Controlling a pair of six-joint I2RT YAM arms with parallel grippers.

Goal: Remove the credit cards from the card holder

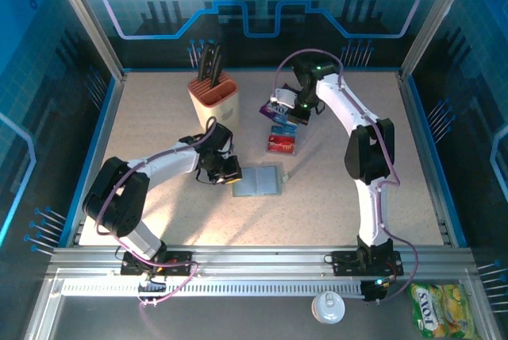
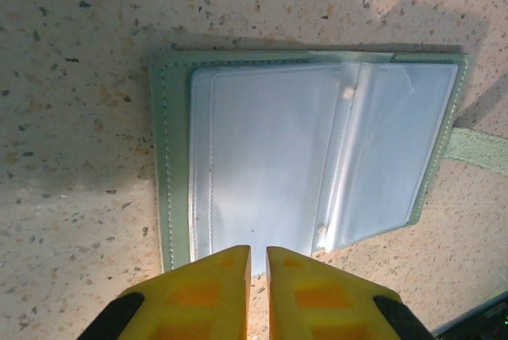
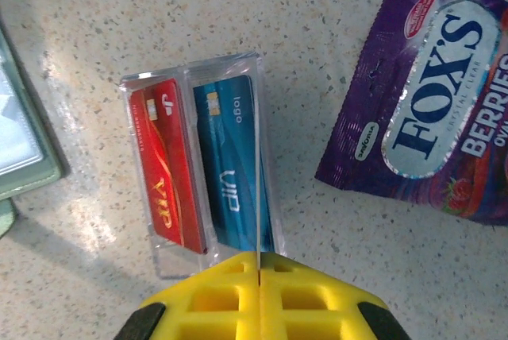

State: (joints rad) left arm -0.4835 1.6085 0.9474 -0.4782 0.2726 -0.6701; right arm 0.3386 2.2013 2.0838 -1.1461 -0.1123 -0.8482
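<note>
While the card holder (image 1: 258, 182) lies open and flat near the middle of the table (image 1: 159, 110), the credit cards (image 1: 282, 141) sit apart from it, farther from the arms and a little to the right.

Left gripper (image 2: 258, 276): at the holder's left edge in the top view. Yellow fingers nearly together with a narrow slit between them and nothing in the slit. Tips hang over the near edge of the holder; contact cannot be told. Holder's inner face is up, showing clear pockets (image 2: 270, 157) over a pale grey-green cover. No card visible in the pockets. A strap (image 2: 476, 151) sticks out on the far side.

Right gripper (image 3: 259, 264): fingers pressed together. Below it is a clear sleeve (image 3: 147, 90) with a red card (image 3: 171, 169) and a blue card (image 3: 230, 161) side by side inside, both face up. A thin clear edge stands up beside the blue card and runs straight into the seam between the fingers; whether it is actually pinched cannot be told.

Purple snack packet (image 3: 432, 102) lies just right of the sleeve, not touching it. A corner of the holder shows at the left edge of the right wrist view, near the sleeve but clear of it.

Knife block (image 1: 213, 95) stands upright toward the back, well apart from the holder.
</note>
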